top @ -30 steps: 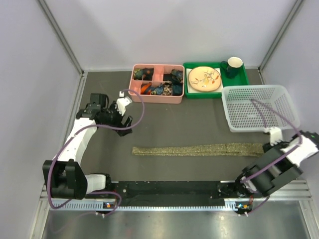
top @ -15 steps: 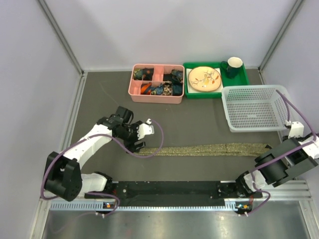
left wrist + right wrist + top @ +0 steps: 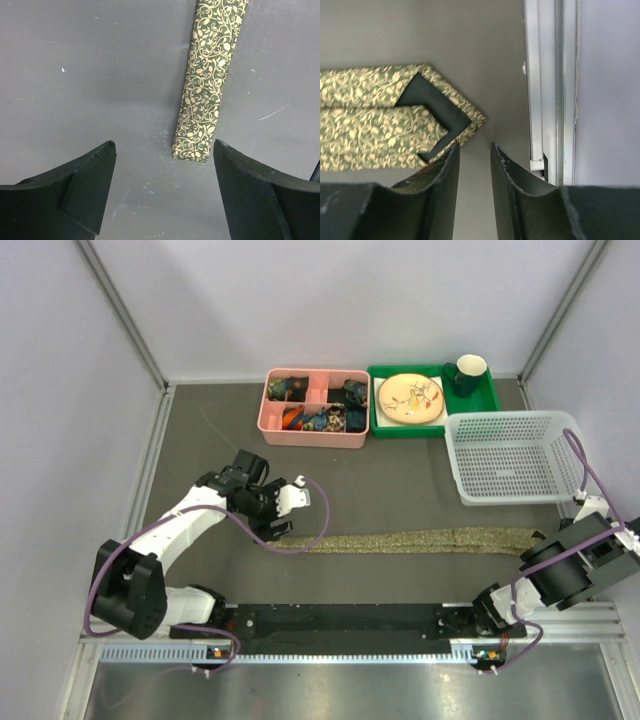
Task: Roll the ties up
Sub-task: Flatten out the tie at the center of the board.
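Observation:
The tie (image 3: 415,538) lies flat across the table, its folded middle on the left and its wide end on the right. In the left wrist view the green tie with its cream vine pattern (image 3: 207,80) ends just ahead of my right finger (image 3: 255,195). My left gripper (image 3: 164,145) is open with only bare table between its jaws, and it hovers at that folded end (image 3: 280,530). In the right wrist view the tie's pointed wide end (image 3: 380,120) lies lining side up. My right gripper (image 3: 475,146) stands beside that tip, with a narrow gap between its jaws and nothing in it.
At the back stand a pink compartment box (image 3: 314,408) and a green tray (image 3: 433,430) with a plate (image 3: 410,398) and a dark mug (image 3: 467,373). A white mesh basket (image 3: 520,498) sits back right, close behind the right arm (image 3: 585,565). A metal rail (image 3: 547,85) runs along the right wall.
My left arm moved a little way down to the tie's folded end. My right arm drew back toward the right wall, and its jaws narrowed.

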Robot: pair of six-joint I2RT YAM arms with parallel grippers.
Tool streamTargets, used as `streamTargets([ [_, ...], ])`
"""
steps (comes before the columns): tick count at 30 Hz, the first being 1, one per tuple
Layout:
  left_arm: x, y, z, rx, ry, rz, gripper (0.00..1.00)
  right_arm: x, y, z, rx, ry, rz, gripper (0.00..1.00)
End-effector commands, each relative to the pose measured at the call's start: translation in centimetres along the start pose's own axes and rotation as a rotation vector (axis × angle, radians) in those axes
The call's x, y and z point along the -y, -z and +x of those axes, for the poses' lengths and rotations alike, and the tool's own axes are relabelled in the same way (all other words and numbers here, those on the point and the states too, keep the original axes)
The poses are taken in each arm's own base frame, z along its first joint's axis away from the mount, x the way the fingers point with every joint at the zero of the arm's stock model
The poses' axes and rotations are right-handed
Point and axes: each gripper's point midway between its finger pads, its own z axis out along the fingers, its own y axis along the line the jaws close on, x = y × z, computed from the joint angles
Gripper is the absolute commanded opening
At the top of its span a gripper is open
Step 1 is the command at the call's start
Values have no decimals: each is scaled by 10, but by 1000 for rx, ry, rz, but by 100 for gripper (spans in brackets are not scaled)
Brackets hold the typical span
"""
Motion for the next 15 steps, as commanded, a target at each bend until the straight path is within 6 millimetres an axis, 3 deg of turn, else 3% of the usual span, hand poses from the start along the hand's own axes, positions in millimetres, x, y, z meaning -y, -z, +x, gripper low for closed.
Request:
streamTargets([
  [1,-5,1,-8,28,-33,-15,83,10,-6,-15,86,-41,32,33],
  [10,-4,-2,-6,23,-64,-1,83,-2,-8,-26,133,-75,-30,40],
  [15,-7,-3,-8,27,-63,-1,83,-9,-22,-18,93,-106,-54,40],
])
